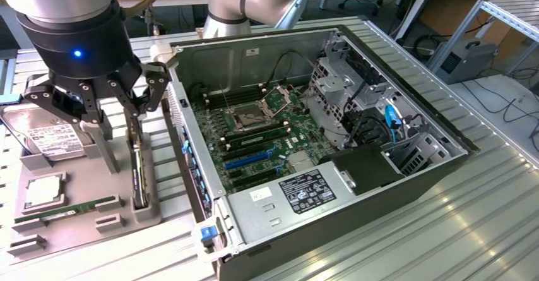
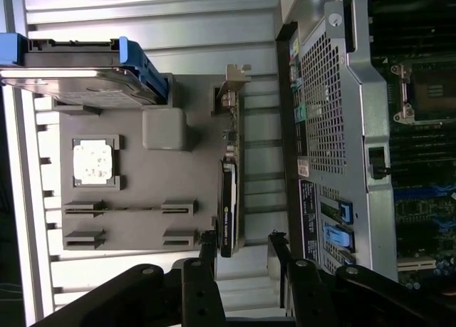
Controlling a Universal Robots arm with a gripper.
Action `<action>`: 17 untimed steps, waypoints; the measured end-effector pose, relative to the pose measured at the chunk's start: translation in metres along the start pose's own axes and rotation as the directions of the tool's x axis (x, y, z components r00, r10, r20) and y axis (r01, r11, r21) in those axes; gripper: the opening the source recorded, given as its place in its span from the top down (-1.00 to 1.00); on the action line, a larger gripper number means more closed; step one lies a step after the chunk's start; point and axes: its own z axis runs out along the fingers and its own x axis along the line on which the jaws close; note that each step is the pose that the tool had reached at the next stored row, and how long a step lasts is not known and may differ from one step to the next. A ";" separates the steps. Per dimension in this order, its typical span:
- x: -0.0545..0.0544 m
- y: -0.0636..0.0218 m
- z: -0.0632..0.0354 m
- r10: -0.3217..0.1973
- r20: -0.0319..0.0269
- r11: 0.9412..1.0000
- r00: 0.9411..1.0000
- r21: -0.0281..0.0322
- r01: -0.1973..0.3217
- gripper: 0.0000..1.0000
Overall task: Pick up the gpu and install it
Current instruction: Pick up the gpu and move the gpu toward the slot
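The gpu [image 1: 136,167] is a thin dark card standing on edge in a slot at the side of the grey holder tray [image 1: 76,227] nearest the computer case. In the wrist view the gpu [image 2: 228,199] shows edge-on, with its silvery bracket at the far end. My gripper [image 1: 122,151] hangs over the tray, open, with one finger on each side of the card's near end. In the wrist view the gripper [image 2: 242,250] holds nothing, and the card's end lies between the dark fingertips [image 2: 208,247], closer to one of them.
The open computer case [image 1: 438,167] lies at centre with its motherboard [image 1: 252,136] and blue slots [image 1: 248,158] exposed. The tray also holds a hard drive [image 1: 50,139], a processor chip [image 1: 42,192] and a green memory stick [image 1: 67,210]. The case wall [image 2: 335,113] stands close beside the card.
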 end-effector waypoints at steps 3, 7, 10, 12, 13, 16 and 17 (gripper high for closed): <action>0.000 0.0000 0.0014 0.000 0.000 1.000 1.000 0.000 0.000 0.15; 0.000 -0.0001 0.0031 0.000 0.000 1.000 1.000 0.000 0.000 0.15; 0.000 -0.0002 0.0046 0.000 0.000 1.000 1.000 0.000 0.000 0.15; 0.000 -0.0002 0.0055 0.000 0.000 1.000 1.000 0.000 0.000 0.15; 0.000 -0.0002 0.0059 0.000 0.000 1.000 1.000 0.000 0.000 0.15; 0.000 -0.0003 0.0072 0.000 0.000 1.000 1.000 0.000 0.000 0.15; 0.000 -0.0003 0.0076 0.000 0.000 1.000 1.000 0.000 0.000 0.15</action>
